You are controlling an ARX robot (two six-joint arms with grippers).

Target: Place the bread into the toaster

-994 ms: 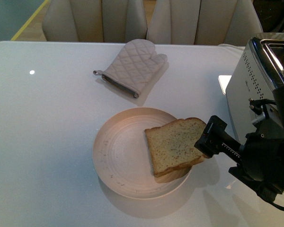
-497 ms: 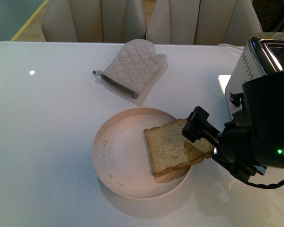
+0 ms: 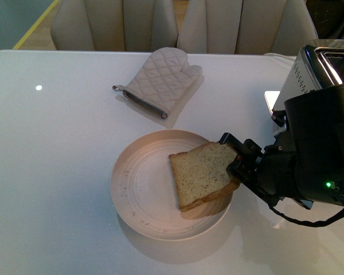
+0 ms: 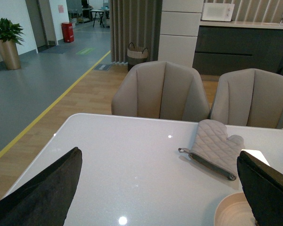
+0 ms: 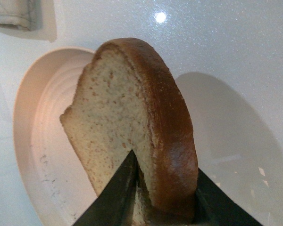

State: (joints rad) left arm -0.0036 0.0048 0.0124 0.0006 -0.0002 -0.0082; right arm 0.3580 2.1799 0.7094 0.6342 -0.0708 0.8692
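Nearest to us in the right wrist view, the right gripper (image 5: 162, 188) has its two dark fingers (image 5: 117, 193) closed narrowly on the bread (image 5: 127, 122). One finger lies against the pale crumb face and the other against the opposite face. In the front view this grip sits right of centre, at the slice's right end, above the right rim of the plate (image 3: 135, 197). The bread slopes down leftward over the plate's middle. We cannot tell whether its low edge touches the plate. The plate is pale pink and round, and lies on the white table (image 3: 51, 166) in the lower middle of the frame.

At the bottom corners of the left wrist view we see the left gripper (image 4: 155, 197) with its fingers (image 4: 42, 193) spread wide and nothing between them, above the table.

Farther back, in the upper middle of the front view, the quilted oven mitt (image 3: 160, 80) lies flat, well apart from the plate. At the upper right edge stands the toaster (image 3: 301, 71), white with a chrome top, partly hidden behind the right arm's dark body. The bread is near it but outside it.

Beyond the table's far edge stand two beige chairs (image 3: 117, 23). Behind them the left wrist view shows a wicker basket (image 4: 136, 51), and a potted plant (image 4: 7, 37) at the upper left.
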